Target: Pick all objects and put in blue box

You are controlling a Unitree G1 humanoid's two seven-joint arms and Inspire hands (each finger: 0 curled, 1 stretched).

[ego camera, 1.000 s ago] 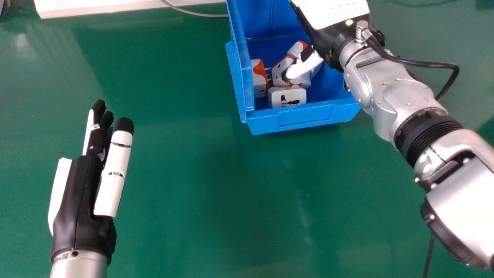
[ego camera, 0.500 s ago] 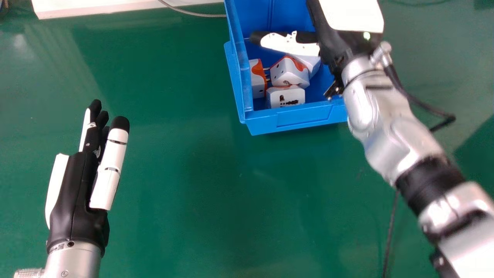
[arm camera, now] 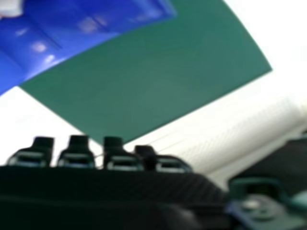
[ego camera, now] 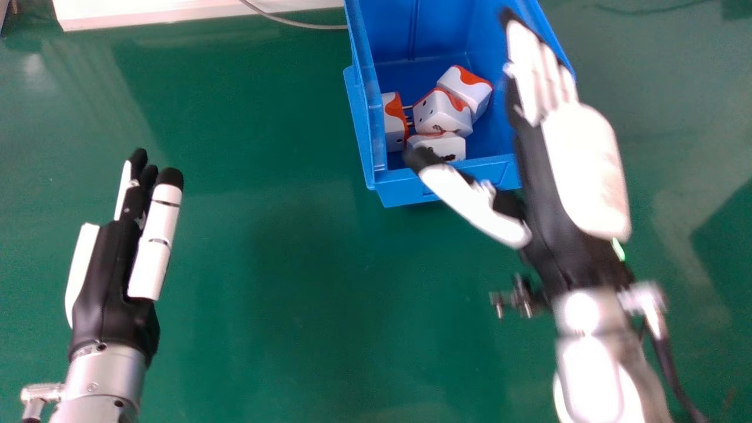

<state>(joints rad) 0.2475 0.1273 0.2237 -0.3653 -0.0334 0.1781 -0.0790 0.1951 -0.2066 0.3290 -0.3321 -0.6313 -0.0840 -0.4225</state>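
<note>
We have our right hand [ego camera: 581, 164], fingers straight, over the right side of the blue box [ego camera: 401, 191], our left hand [ego camera: 108, 279], likewise straight-fingered, well apart above the green table [ego camera: 294, 264], and four white-and-orange adapters [ego camera: 440, 114] clustered inside the box.

Blue box [ego camera: 399, 191]: uniform blue. Universal plug adapters [ego camera: 442, 117]: white bodies with orange-red; the adapter at the left [ego camera: 395, 126] has an orange-red band with a curved border and silver pins, and the front adapter [ego camera: 435, 144] is white with a thin orange-red edge and dark sockets. Tabletop [ego camera: 329, 282]: green, with paler streaks of reflection. Left hand [ego camera: 108, 299] and right hand [ego camera: 587, 170]: black and white, with black fingertips. Forearms [ego camera: 106, 382]: silver. Indicator light [ego camera: 618, 249] at the right wrist: bright green. Cables: grey behind the tabletop's open area [ego camera: 291, 22], black at the right forearm [ego camera: 667, 364].
</note>
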